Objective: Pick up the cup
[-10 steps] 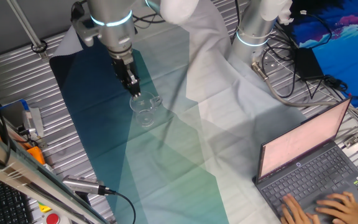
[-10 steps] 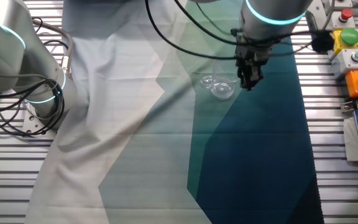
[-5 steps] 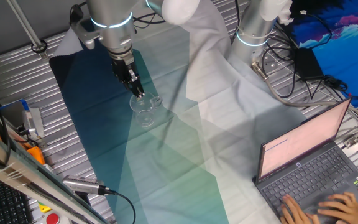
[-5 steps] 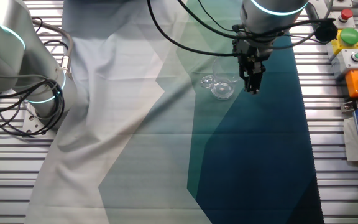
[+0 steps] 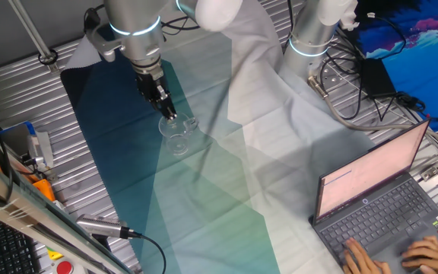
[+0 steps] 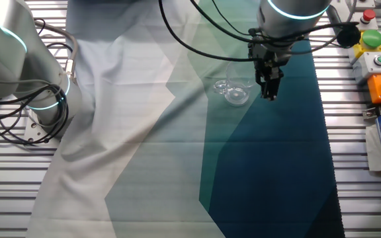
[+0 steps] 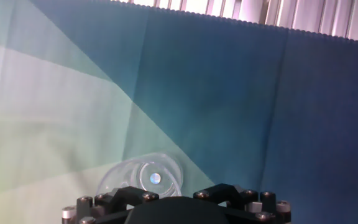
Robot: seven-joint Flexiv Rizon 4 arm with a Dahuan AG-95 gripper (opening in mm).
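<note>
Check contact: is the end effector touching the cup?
No. In both fixed views the end effector overlaps the cup's clear edge, but it is still well above the cup.

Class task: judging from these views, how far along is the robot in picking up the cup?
Done: the claw has been brought well above the cup. In hand: nothing; the cup sits on the cloth, ungrasped, at the hand view's lower edge. Left: lowering to the cup, closing on it and lifting it.
</note>
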